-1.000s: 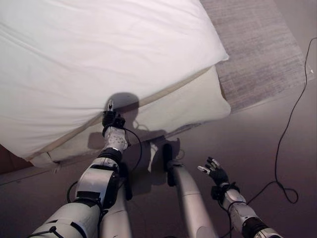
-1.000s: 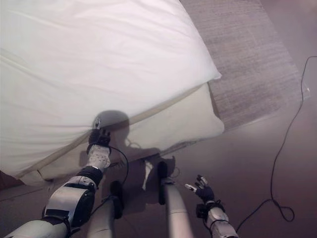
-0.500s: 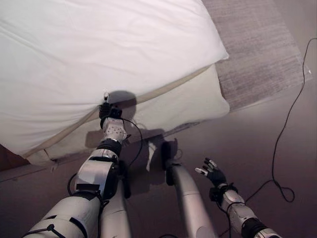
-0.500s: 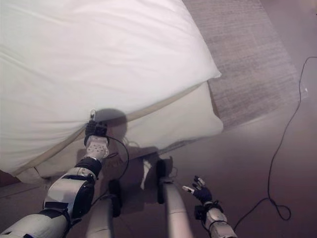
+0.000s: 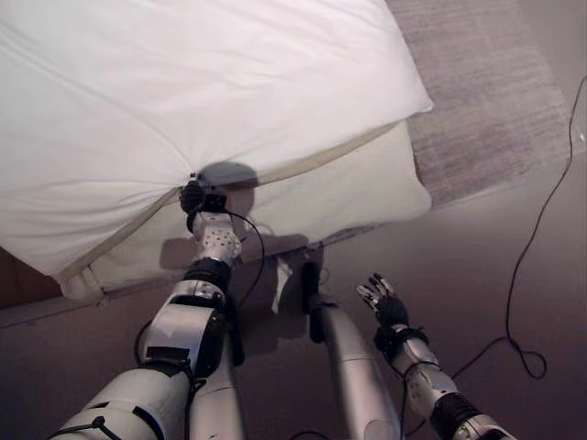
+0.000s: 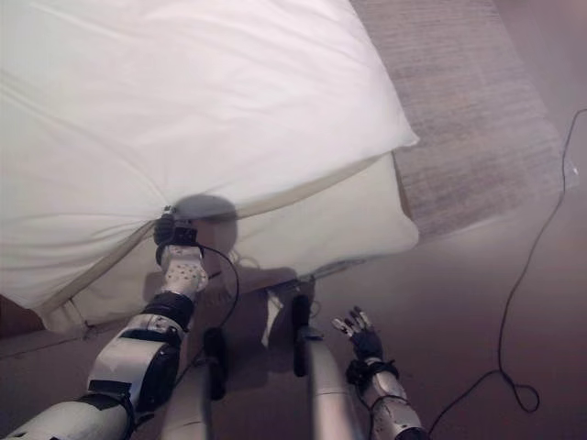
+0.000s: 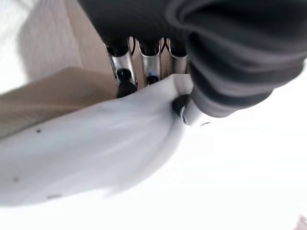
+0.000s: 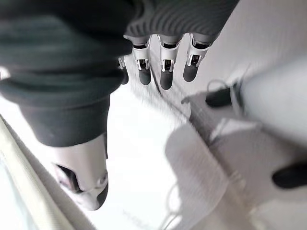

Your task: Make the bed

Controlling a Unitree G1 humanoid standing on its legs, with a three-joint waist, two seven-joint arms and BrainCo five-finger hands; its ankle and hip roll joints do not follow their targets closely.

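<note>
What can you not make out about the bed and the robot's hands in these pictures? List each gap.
- White duvet: its far and left parts are cut off by the eye views' edges.
- Mattress: its top lies hidden under the duvet.
- Left hand: in the eye views its fingers are too small to read.
- Right hand: idle over the floor.

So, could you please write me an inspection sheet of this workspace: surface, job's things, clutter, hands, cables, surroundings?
Surface: mattress, cream, its side and corner exposed below the cover.
Job's things: white duvet spread over the bed, its edge gathered into folds where the left hand holds it.
Clutter: nothing seen.
Hands: left hand at the duvet's edge, fingers curled on the cloth; right hand low over the floor, fingers relaxed, holding nothing.
Cables: thin black cable running across the floor and looping to the right.
Surroundings: dark floor; grey rug beside the bed.
</note>
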